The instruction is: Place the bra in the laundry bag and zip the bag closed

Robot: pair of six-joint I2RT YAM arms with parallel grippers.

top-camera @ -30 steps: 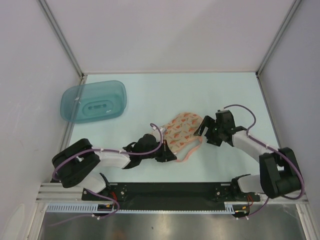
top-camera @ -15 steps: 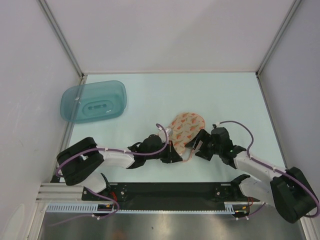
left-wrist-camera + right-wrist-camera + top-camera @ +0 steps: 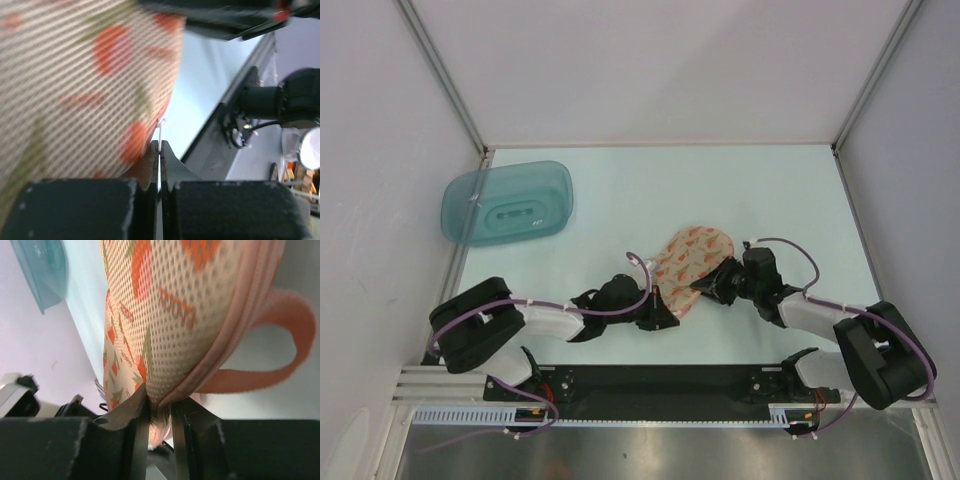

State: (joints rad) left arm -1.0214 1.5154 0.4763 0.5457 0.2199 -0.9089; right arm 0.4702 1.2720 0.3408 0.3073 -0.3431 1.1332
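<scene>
Pinching the laundry bag by its pink zip rim, right hand works near the surface's middle; left hand, fingers pressed together, sits at the bag's left side.

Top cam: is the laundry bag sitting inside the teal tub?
No, the laundry bag lies on the table, well apart from the teal tub at the far left.

A teal translucent tub sits near the pale table's far left corner.

laundry bag blurred in l wrist cam, cropped at edges
</scene>
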